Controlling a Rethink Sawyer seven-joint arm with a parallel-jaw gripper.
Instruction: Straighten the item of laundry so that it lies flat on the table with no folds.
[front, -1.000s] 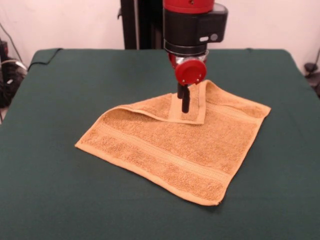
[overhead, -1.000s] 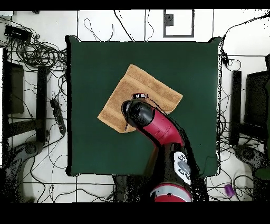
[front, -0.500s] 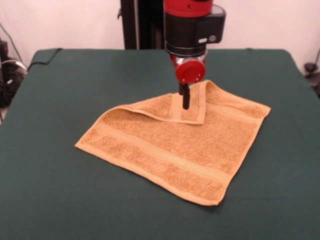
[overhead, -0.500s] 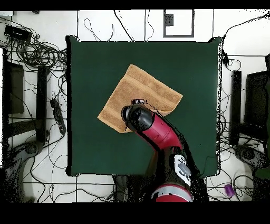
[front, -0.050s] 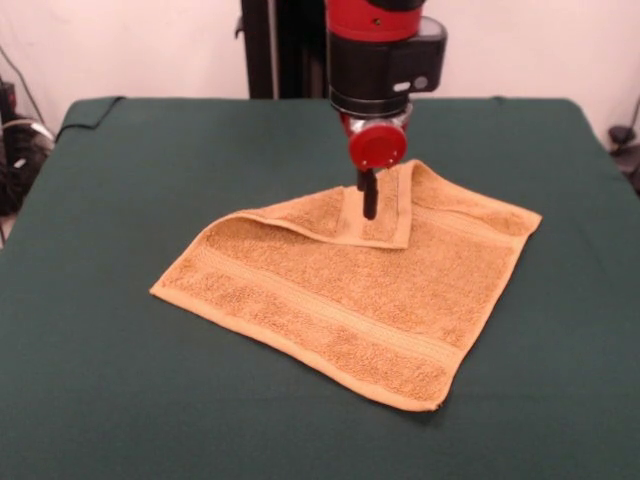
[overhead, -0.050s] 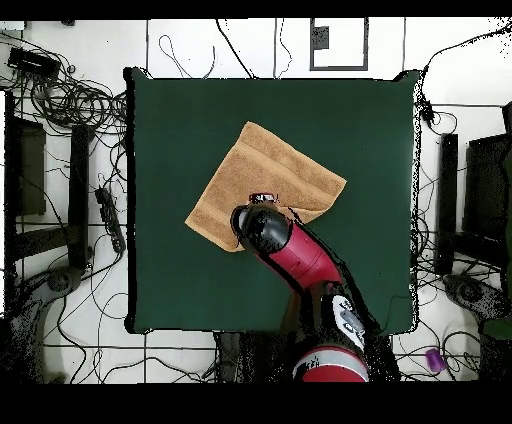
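The item of laundry (front, -0.050s: 350, 290) is an orange-tan towel lying near the middle of the table (front, -0.050s: 150, 180). Its far corner is folded over toward the front, forming a triangular flap (front, -0.050s: 375, 215) with a pale band. My gripper (front, -0.050s: 369, 212) hangs straight down over that flap, its black fingers open but lined up as one narrow bar from the front just above or touching the cloth, holding nothing that I can see. In the overhead view the towel (overhead, -0.050s: 270, 165) sits as a diamond on the table (overhead, -0.050s: 370, 130), and the red arm's head (overhead, -0.050s: 262, 225) covers the folded corner and the fingertips.
Wide green cloth surrounds the towel on all sides. A black column (front, -0.050s: 258, 50) stands behind the table. Cables (overhead, -0.050s: 70, 100) and dark equipment (overhead, -0.050s: 25, 165) lie on the floor around the table's edges.
The arm's head has crept down and back a little, and the finger bar looks narrower than a second ago. The towel and its folded corner have not moved.
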